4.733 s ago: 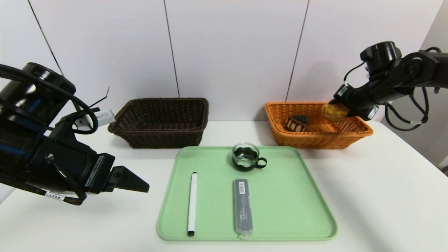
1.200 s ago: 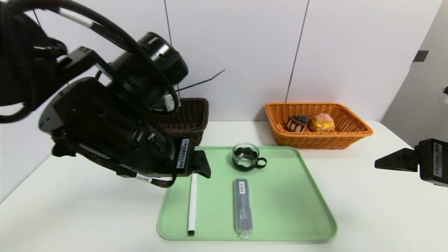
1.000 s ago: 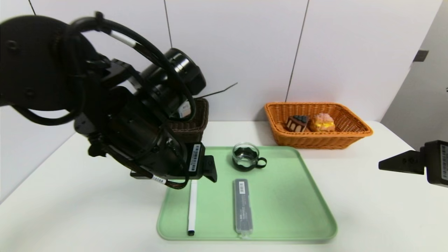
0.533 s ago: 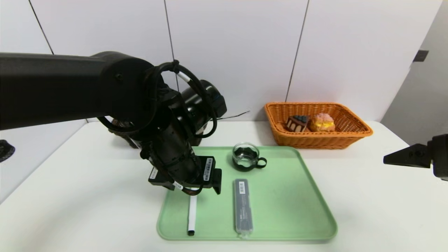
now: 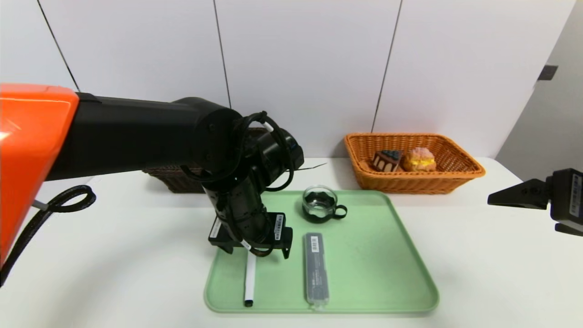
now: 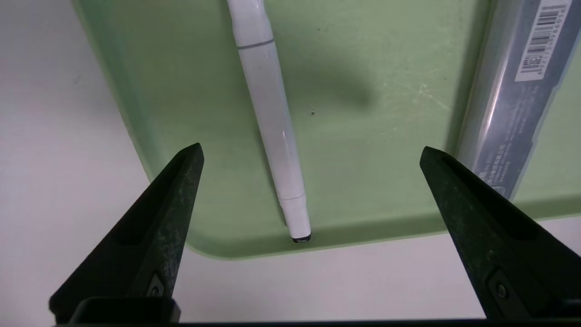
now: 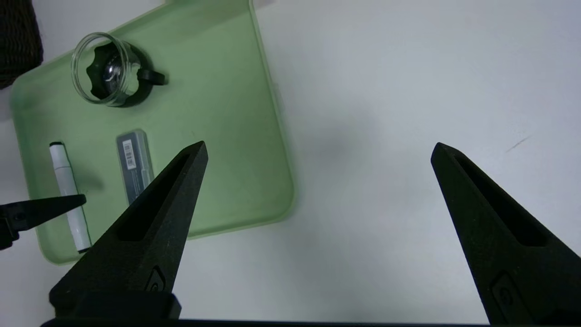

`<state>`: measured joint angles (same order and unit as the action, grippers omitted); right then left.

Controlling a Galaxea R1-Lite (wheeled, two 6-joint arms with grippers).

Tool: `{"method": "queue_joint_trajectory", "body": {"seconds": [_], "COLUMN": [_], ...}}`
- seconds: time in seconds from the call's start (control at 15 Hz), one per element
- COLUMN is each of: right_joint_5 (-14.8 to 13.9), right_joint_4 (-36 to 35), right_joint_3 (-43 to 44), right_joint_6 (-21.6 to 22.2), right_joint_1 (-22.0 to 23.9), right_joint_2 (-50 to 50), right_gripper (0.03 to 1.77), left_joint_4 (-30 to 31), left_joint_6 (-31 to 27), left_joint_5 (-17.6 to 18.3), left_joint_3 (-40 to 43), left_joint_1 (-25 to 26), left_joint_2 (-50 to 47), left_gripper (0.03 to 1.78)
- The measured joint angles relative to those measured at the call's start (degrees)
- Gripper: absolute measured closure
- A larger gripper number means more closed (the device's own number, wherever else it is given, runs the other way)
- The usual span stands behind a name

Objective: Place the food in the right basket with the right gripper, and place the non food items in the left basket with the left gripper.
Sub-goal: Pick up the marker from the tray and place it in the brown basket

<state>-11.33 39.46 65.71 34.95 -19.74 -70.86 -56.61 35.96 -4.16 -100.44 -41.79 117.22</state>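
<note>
My left gripper (image 5: 257, 249) hangs open over the left part of the green tray (image 5: 387, 255), pointing down. Its fingers straddle the white marker pen (image 5: 249, 278), a little above it and not touching. In the left wrist view the pen (image 6: 268, 104) lies between the wide jaws of that gripper (image 6: 311, 151), with the grey barcoded case (image 6: 508, 113) beside one finger. The case (image 5: 315, 269) and the glass cup (image 5: 320, 202) rest on the tray. The cake wedge (image 5: 386, 160) and cream puff (image 5: 421, 159) sit in the orange basket (image 5: 410, 182). My right gripper (image 5: 501, 200) hovers open and empty at the far right.
The dark brown basket (image 5: 171, 175) stands at the back left, mostly hidden behind my left arm. In the right wrist view, bare white table lies under the right gripper (image 7: 318, 147), beside the tray (image 7: 227, 113).
My left arm has swung down and to the right, lowering its open gripper over the pen. The right gripper has opened, risen and moved away from the orange basket. Nothing on the tray has moved.
</note>
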Motion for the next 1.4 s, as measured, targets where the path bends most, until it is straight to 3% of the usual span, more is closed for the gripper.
{"method": "queue_joint_trajectory", "body": {"seconds": [0.2, 0.33, 0.6, 0.87, 1.4], "right_joint_5": [0.0, 0.9, 3.0, 9.9, 10.4], "right_joint_4": [-1.6, -1.8, -10.7, -14.3, -14.5], "right_joint_3": [-2.3, -3.1, -6.6, -8.2, -8.0], "right_joint_6": [-0.8, -3.7, -17.8, -30.4, -31.7], "right_joint_1": [0.9, 1.0, 2.1, 4.9, 7.9], "right_joint_2": [0.0, -0.1, -0.8, -3.0, -5.4], "right_gripper": [0.09, 0.09, 0.09, 0.09, 0.09], "left_joint_4": [-0.1, -0.2, -0.4, -0.5, -0.5], "left_joint_6": [0.2, 0.2, 0.2, 1.8, 2.8], "left_joint_5": [0.1, 0.1, 0.2, -0.1, -0.8], "left_joint_3": [-2.0, -2.6, -3.2, -3.4, -3.7], "left_joint_1": [1.0, 1.6, 1.8, 1.7, 1.7], "left_joint_2": [1.4, 2.1, 2.4, 2.8, 4.6], "left_gripper": [0.12, 0.12, 0.12, 0.12, 0.12]}}
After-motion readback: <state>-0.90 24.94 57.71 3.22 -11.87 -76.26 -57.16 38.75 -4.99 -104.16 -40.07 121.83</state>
